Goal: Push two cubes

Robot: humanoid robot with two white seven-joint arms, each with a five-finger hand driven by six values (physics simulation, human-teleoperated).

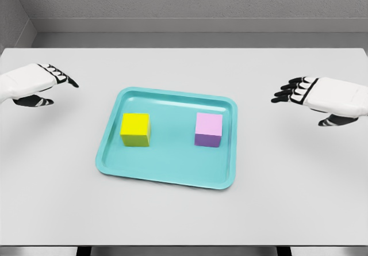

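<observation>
Grey panelled walls close off the far side of the scene, and below them a broad white table (184,221) fills almost the whole head view, its near edge running along the bottom of the picture. Near the middle of that table lies a teal tray (167,172), a shallow rounded rectangle with a raised rim, turned slightly so that its right end sits a little lower in the picture than its left. At the picture's right edge the right hand (322,98) comes in over the table, white shell with black fingers, its fingers stretched out loosely toward the tray and its thumb hanging below; it grips nothing and stays well apart from the tray's right rim. At the picture's left edge the left hand (34,83) mirrors it, fingers extended and pointing inward, thumb underneath, likewise holding nothing and well apart from the tray's left rim. Inside the tray, on its left half, sits the yellow cube (135,129), resting flat on the tray floor near the left rim without touching it. On the tray's right half sits the pink cube (208,129), purple on its shaded front face, also flat on the floor and just inside the right rim. Bare tray floor separates the two cubes.
</observation>
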